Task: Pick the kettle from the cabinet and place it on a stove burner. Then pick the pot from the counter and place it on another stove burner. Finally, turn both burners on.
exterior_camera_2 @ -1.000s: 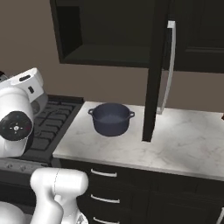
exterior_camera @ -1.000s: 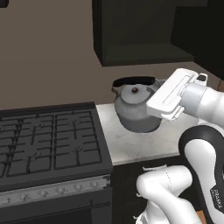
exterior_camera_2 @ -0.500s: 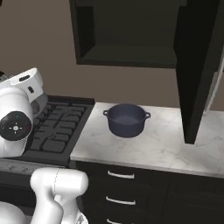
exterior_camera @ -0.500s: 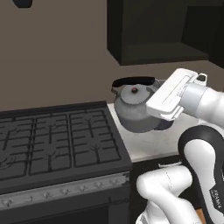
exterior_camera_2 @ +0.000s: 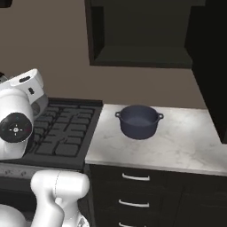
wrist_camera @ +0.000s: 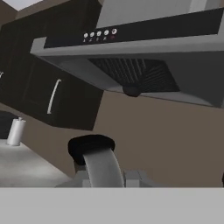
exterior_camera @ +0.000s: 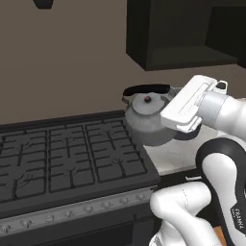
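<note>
The gripper [exterior_camera: 166, 103] is clamped narrow on the black arched handle of the kettle [exterior_camera: 146, 120], which hangs in the air over the seam between the range and the counter [exterior_camera_2: 177, 146], clear of both. The risk from here, as I read it: the kettle dangles from 1 thin handle, so it could swing or tip on a quick move and land crooked on the grate, or catch the counter edge if lowered too soon. The stove burners [exterior_camera: 67, 158] lie bare to its left under black grates. The pot [exterior_camera_2: 139, 121] waits on the marble counter, below the open cabinet [exterior_camera_2: 142, 35], brown wall behind
</note>
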Robot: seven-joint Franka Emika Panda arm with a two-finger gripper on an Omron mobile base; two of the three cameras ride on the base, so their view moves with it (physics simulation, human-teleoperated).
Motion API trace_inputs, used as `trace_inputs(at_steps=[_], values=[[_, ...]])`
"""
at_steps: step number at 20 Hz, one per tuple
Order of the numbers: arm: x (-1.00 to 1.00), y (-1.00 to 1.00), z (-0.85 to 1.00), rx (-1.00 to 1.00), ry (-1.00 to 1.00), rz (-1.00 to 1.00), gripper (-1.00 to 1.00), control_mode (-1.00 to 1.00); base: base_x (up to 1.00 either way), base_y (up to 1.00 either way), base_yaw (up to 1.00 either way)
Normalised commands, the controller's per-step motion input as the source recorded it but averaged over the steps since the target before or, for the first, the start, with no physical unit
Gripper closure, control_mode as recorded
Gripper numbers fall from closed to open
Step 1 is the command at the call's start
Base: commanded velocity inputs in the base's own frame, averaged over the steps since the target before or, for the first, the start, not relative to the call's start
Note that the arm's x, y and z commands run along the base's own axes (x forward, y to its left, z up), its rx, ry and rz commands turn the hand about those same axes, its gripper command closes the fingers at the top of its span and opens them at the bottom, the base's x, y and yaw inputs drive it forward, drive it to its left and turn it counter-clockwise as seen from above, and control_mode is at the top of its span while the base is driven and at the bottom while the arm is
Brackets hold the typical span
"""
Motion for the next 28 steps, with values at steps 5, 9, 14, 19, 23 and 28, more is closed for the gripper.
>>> trace_inputs(at_steps=[5,9,14,19,23,28], values=[[0.00,0.00,0.00,0.00,0.00,0.00,1.00,1.00,0.06,0.47,-0.17],[0.00,0.00,0.00,0.00,0.00,0.00,1.00,1.00,0.05,0.49,-0.18],[0.00,0.00,0.00,0.00,0.00,0.00,1.00,1.00,0.14,0.38,-0.18],[0.00,0.00,0.00,0.00,0.00,0.00,1.00,1.00,0.25,0.13,-0.14],[0.00,0.00,0.00,0.00,0.00,0.00,1.00,1.00,0.28,0.01,-0.08],[0.00,0.00,0.00,0.00,0.00,0.00,1.00,1.00,0.30,0.13,-0.07]])
